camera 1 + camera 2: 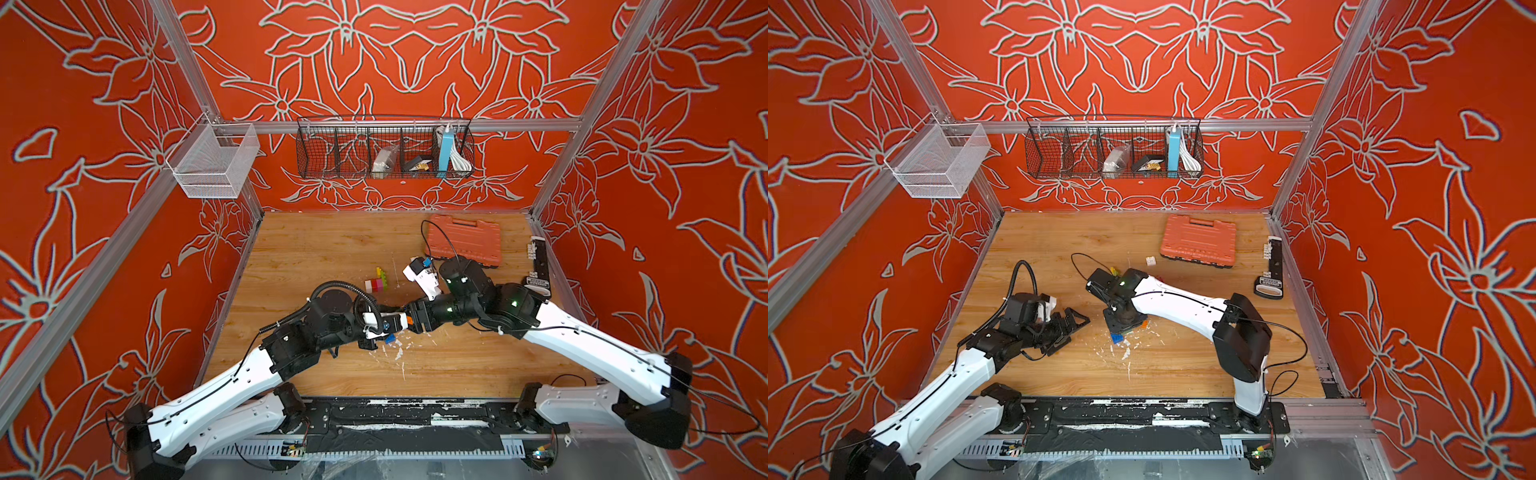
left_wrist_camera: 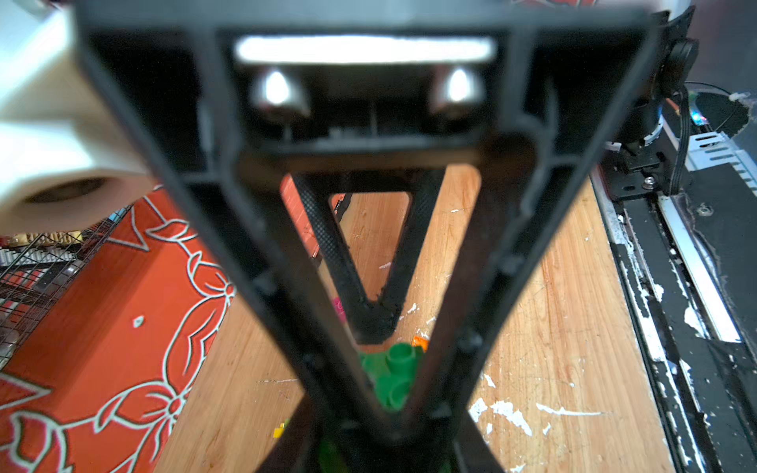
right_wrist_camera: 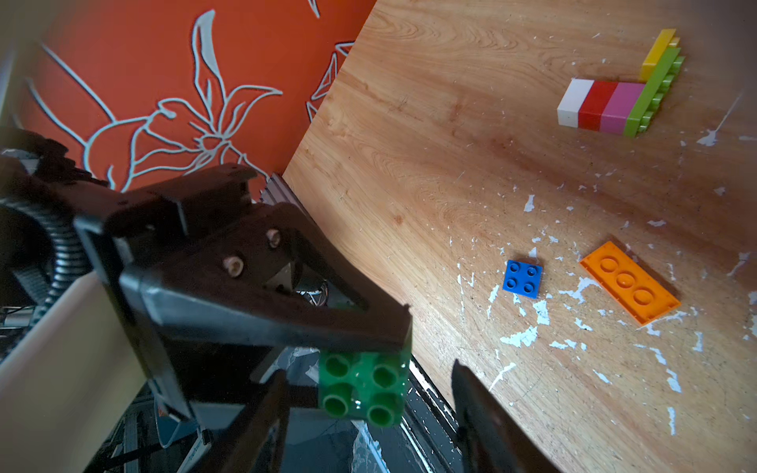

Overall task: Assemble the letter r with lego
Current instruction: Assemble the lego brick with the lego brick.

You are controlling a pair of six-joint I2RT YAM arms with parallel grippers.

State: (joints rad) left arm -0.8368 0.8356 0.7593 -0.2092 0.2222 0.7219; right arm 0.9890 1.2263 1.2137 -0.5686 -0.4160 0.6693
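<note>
My left gripper point(image 2: 393, 422) is clamped on a green brick point(image 3: 364, 389) over the worktop's point(image 3: 409, 123) near half. My right gripper point(image 3: 368, 374), half open, straddles the brick without touching it. Beyond lie a blue brick point(image 3: 523, 279), an orange plate point(image 3: 629, 283) and the joined bricks point(image 3: 606, 106).

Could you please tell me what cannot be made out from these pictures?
- Whether the right fingers touch the green brick: right wrist view, fingers dark and cut off by the edge.
- Most of the green brick: left wrist view, hidden behind the blurred left fingers.
- Contents of the basket: in a top view, too small behind the mesh.
</note>
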